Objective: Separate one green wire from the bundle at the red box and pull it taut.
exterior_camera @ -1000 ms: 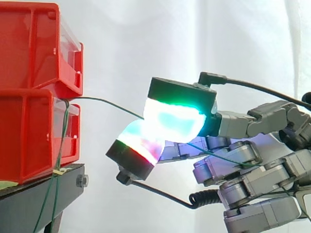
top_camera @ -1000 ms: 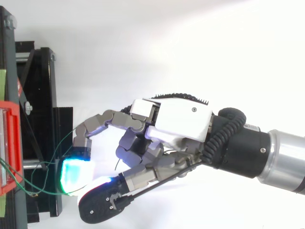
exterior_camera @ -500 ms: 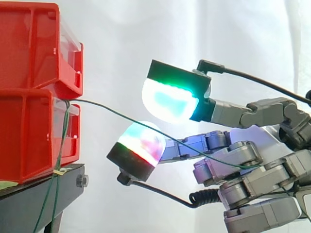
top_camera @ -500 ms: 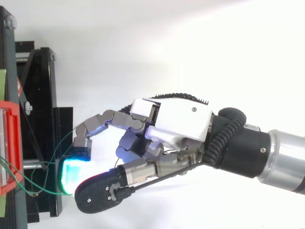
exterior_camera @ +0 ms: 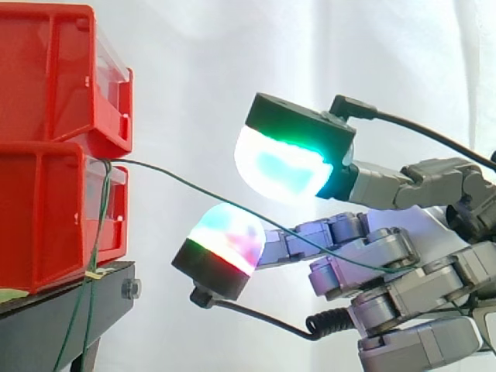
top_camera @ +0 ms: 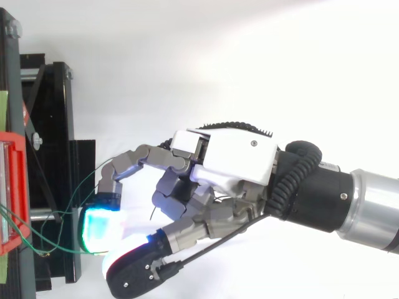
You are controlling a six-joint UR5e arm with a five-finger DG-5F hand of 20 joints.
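Two stacked red bins point(exterior_camera: 54, 116) sit on a black stand point(exterior_camera: 46, 325). The hand point(top_camera: 230, 162) is out to the side of the bins, pads pointing toward them. Its two glowing pads are spread apart, upper pad point(exterior_camera: 283, 164) above and farther from the bins, lower pad point(exterior_camera: 226, 236) nearer them, so no pinch. The other fingers are curled in below. One green wire point(exterior_camera: 194, 187) leaves the seam between the bins and slants down away from them through the gap between the pads, close over the lower one, contact unclear. It ends at the curled fingers. The rest of the bundle point(exterior_camera: 96, 232) hangs down the lower bin's front past the stand.
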